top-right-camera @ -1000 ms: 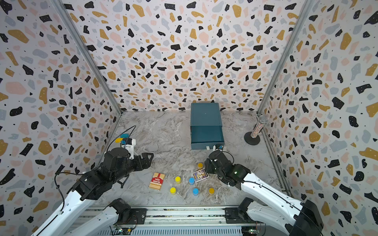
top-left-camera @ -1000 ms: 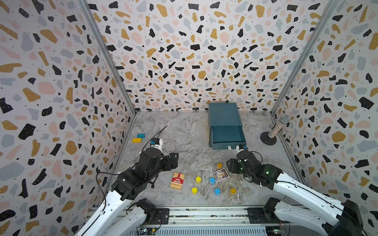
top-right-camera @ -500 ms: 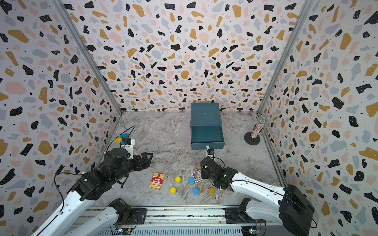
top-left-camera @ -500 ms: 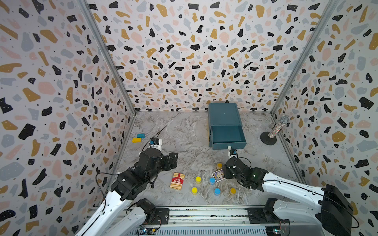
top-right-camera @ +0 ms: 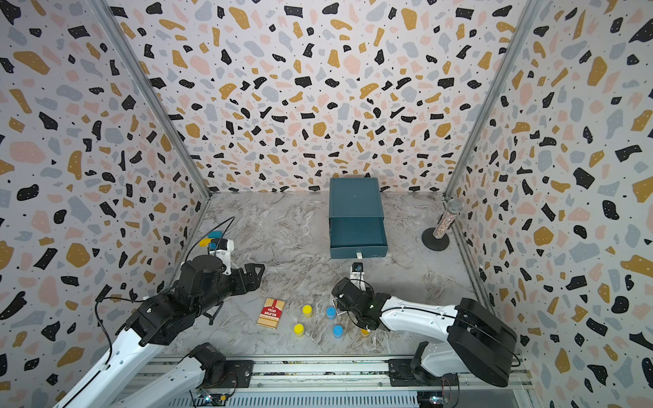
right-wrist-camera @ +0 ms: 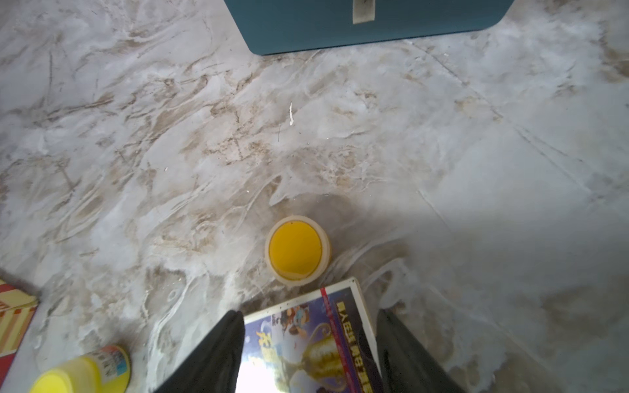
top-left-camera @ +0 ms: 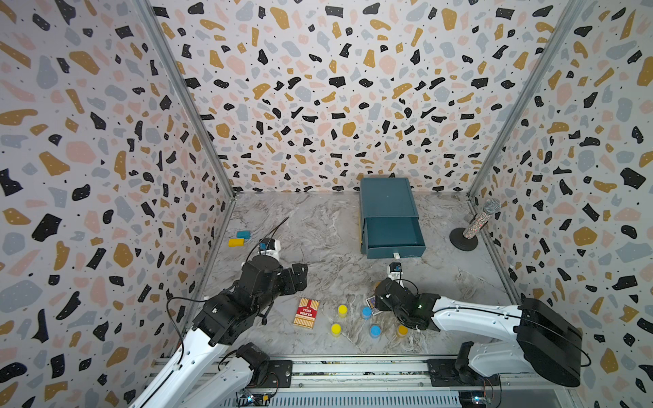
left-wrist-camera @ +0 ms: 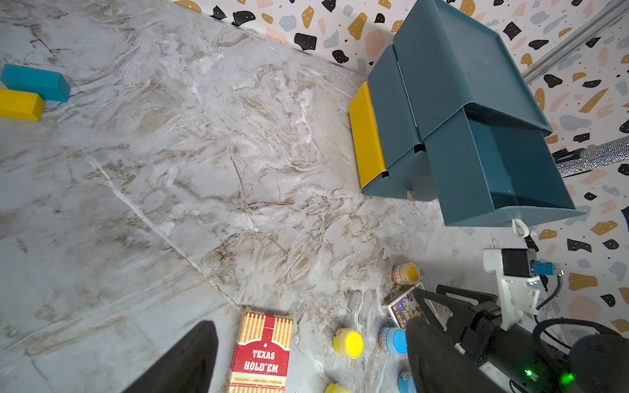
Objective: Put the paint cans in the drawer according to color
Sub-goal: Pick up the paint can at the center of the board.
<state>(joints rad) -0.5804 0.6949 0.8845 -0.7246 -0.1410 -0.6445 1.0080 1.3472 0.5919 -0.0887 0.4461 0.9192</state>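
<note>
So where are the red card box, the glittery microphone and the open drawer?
red card box (top-left-camera: 306, 312), in a top view, on its red front label.
glittery microphone (top-left-camera: 480, 219), in a top view, on its sparkly handle.
open drawer (top-left-camera: 392, 229), in a top view, on its bare inside floor.

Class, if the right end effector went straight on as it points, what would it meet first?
Likely the orange pot, just past the purple box between its fingers; the drawer lies beyond. Height is unclear.
</note>
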